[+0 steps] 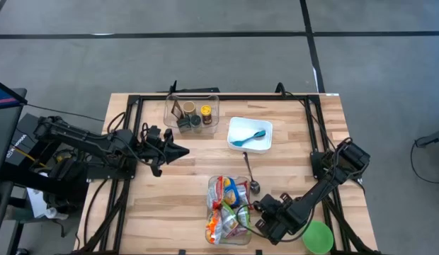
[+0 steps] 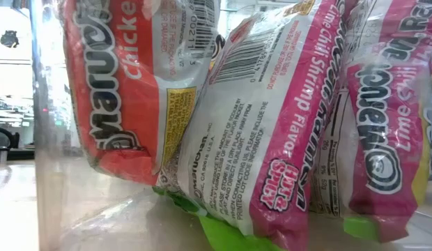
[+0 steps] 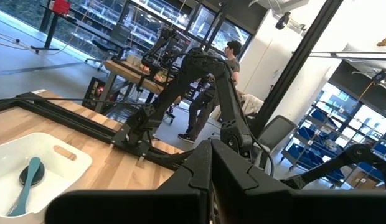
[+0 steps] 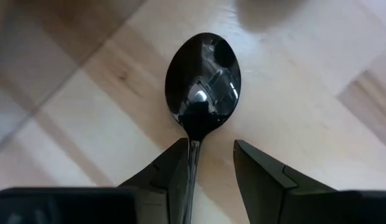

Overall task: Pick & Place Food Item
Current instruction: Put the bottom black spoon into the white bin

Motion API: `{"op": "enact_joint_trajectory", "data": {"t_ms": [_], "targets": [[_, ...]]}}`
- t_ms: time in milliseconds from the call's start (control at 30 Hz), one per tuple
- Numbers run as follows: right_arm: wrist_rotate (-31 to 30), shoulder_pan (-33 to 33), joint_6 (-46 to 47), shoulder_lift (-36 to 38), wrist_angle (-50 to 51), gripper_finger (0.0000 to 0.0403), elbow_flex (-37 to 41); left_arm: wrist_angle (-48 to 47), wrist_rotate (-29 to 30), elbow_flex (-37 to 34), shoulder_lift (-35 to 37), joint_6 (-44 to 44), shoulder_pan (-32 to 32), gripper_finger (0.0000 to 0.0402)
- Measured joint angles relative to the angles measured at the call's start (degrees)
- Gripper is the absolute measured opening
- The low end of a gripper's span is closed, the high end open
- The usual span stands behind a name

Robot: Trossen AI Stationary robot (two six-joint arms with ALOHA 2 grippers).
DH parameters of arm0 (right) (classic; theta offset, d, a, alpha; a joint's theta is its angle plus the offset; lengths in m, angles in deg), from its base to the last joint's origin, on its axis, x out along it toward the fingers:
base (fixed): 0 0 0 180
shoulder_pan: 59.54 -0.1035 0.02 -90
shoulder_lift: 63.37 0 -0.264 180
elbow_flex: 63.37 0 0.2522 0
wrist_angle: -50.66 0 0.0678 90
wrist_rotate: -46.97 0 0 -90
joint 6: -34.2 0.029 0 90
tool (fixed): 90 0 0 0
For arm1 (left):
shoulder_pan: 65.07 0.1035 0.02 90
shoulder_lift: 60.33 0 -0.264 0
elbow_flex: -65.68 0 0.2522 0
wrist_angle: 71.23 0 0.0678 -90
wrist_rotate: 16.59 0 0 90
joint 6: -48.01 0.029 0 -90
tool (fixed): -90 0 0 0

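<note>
Two dark robot arms work at a wooden table (image 1: 170,212) seen from above. The right gripper (image 4: 208,163) is low over the table near its front edge, beside a clear bin (image 1: 229,210) packed with ramen noodle packets (image 2: 272,125). Its wrist camera shows the two fingers parted a little, with the neck of a shiny metal spoon (image 4: 203,84) lying between them. The spoon rests flat on the wood, bowl pointing away from the fingers. One finger appears to touch the handle; a firm grip cannot be confirmed. From above, the spoon's handle runs back toward a white tray (image 1: 250,134) that holds a blue spoon (image 1: 249,137). A green bowl (image 1: 318,237) sits at the front right corner, just beside the right arm.

The left gripper (image 1: 178,150) hovers above the table's left half, near a second clear bin (image 1: 192,111) holding small jars. Its fingers look pressed together, holding nothing.
</note>
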Motion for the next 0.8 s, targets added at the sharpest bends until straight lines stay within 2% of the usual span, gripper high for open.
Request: {"op": "enact_joint_trajectory", "data": {"t_ms": [400, 633, 800], "targets": [[0.1, 0.3, 0.2, 0.0, 1.6, 0.0122, 0.0, 0.0, 0.0, 0.0, 0.0, 0.0, 0.0, 0.0], [4.3, 0.4, 0.2, 0.0, 0.6, 0.0122, 0.0, 0.0, -0.1, 0.0, 0.0, 0.0, 0.0, 0.0], [4.4, 0.2, 0.1, 0.0, 0.8, 0.0122, 0.0, 0.0, -0.1, 0.0, 0.0, 0.0, 0.0, 0.0]]}}
